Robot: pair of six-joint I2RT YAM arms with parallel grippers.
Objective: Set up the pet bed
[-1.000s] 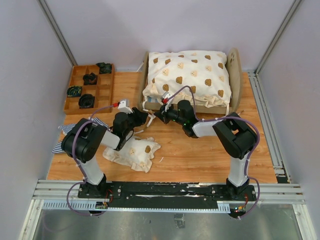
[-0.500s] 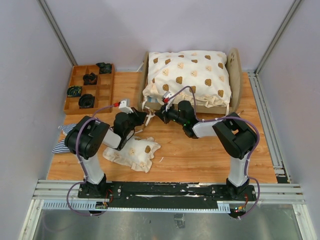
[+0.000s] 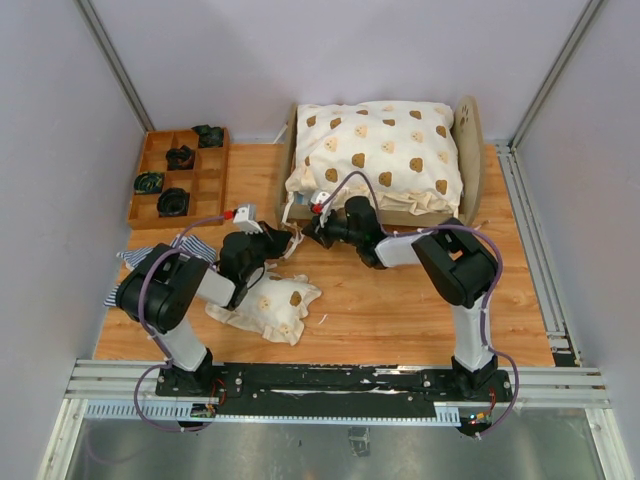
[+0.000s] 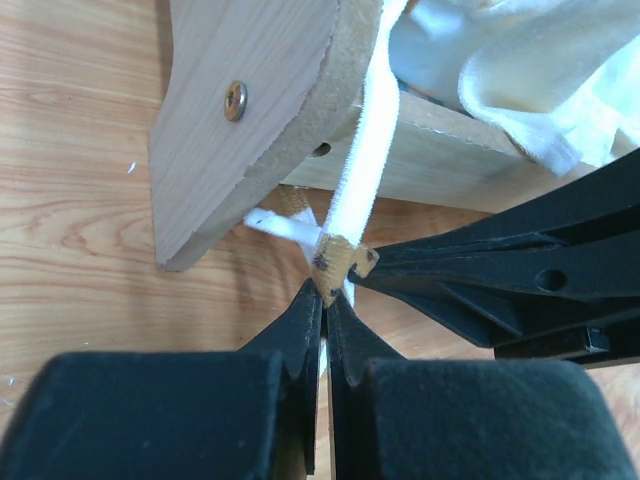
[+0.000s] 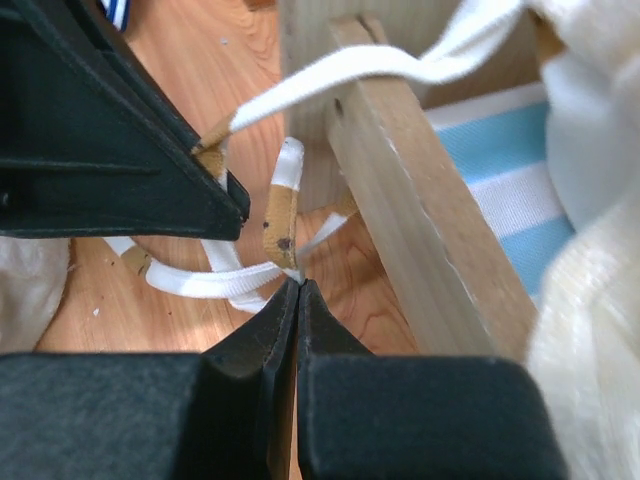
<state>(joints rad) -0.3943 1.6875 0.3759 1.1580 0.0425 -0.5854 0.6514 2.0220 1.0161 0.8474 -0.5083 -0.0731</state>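
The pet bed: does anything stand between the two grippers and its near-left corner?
Nothing visible does. Beside the wooden corner of the pet bed, the left gripper is shut on a white tie and the right gripper on a second tie; only these ties lie between the fingertips and the frame.

From above and behind the arm bases, we look down on the whole table [image 3: 400, 310]. Our left wrist view sits very close to the pet bed [image 4: 250, 120], facing its wooden corner. Our right wrist view faces that same corner from the opposite side, equally close. Both share the white ties [image 4: 365, 150].
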